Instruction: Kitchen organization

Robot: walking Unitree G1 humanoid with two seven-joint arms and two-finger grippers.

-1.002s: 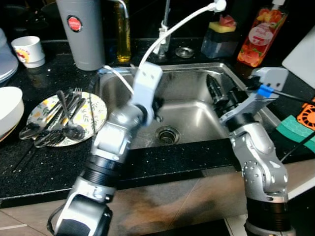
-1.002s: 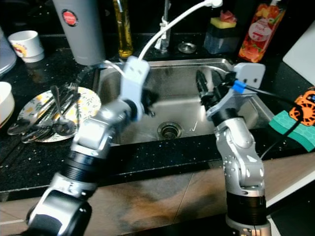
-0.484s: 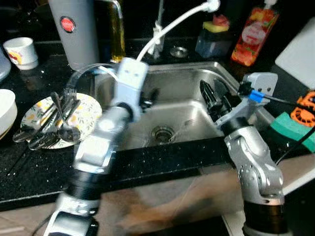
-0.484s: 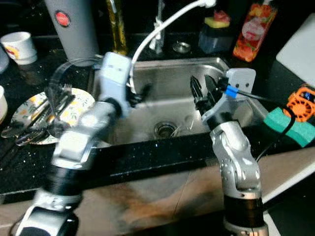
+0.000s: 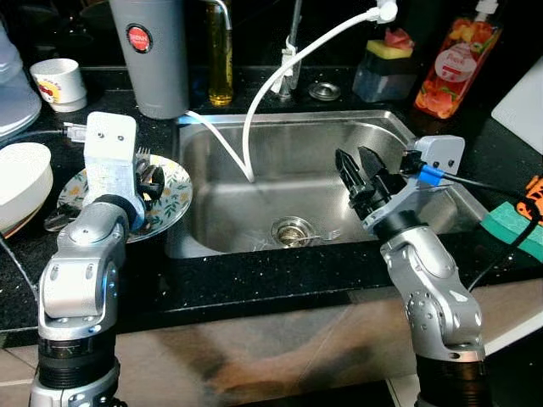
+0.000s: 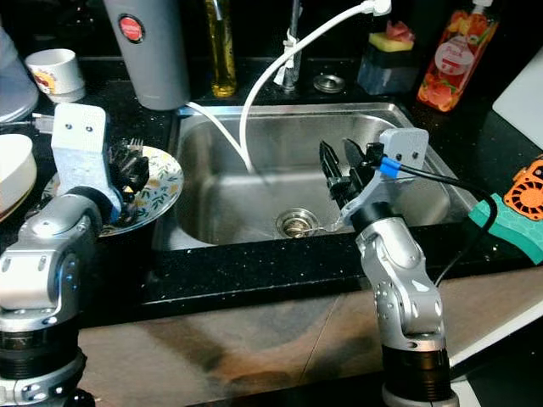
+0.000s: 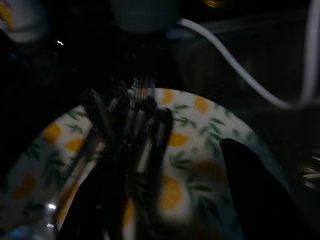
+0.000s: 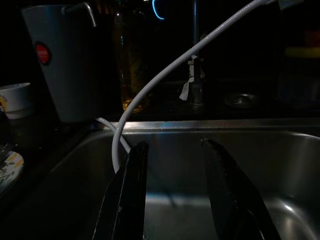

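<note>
A plate with a yellow leaf pattern (image 5: 174, 197) lies on the black counter left of the sink and carries a pile of dark cutlery (image 7: 131, 134). My left gripper (image 5: 150, 181) hovers just over that pile, its black fingers (image 7: 247, 187) spread open on either side of it and holding nothing. The steel sink (image 5: 293, 120) has only wet streaks and glints beside its drain (image 5: 293, 229). My right gripper (image 5: 356, 168) hangs open and unloaded above the sink's right half, pointing toward the faucet side.
A white spray hose (image 5: 273, 83) arcs down into the sink. Along the back stand a grey jug (image 5: 157, 52), an oil bottle (image 5: 219, 52), a sponge holder (image 5: 386, 66) and a red soap bottle (image 5: 454, 61). A white bowl (image 5: 21, 174) and a cup (image 5: 59, 80) are at the left, a green sponge (image 5: 513, 231) at the right.
My left arm has swung out of the sink, leftward, to the plate of cutlery. The right gripper has drifted a little toward the sink's middle. The camera shifted.
</note>
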